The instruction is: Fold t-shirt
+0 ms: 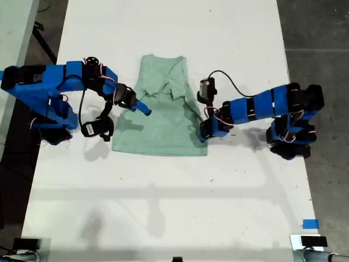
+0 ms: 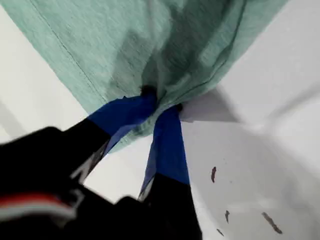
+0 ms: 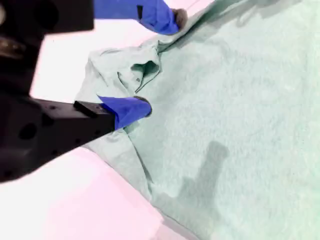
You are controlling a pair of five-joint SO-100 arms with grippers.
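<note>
White table [image 1: 163, 196] fills most of the exterior view, with grey floor [image 1: 322, 33] along its sides. On it lies the t-shirt [image 1: 163, 117], pale mint-green and plain, with no print. Its lower hem is straight and flat, while the upper part is narrower and bunched into folds near the collar and one sleeve. One blue arm reaches to the t-shirt from the exterior view's left, and its blue tip rests over the cloth near that edge. The other blue arm comes from the exterior view's right and meets the t-shirt at its lower corner on that side. A small blue piece [image 1: 310, 224] lies on the table, far from the t-shirt.

Next, the first wrist view: my first gripper [image 2: 161, 106] is clenched on the edge of the t-shirt [image 2: 150, 45], and the cloth gathers into creases that run toward the pinch. A hem seam crosses the fabric. Beside it the table [image 2: 270, 165] shows small dark specks.

Last, the second wrist view: my second gripper [image 3: 157, 62] is released, its two blue fingers [image 3: 130, 110] well apart, with a crumpled sleeve part of the t-shirt [image 3: 240, 125] between them. The rest of the fabric spreads smooth, with a soft knit texture.
</note>
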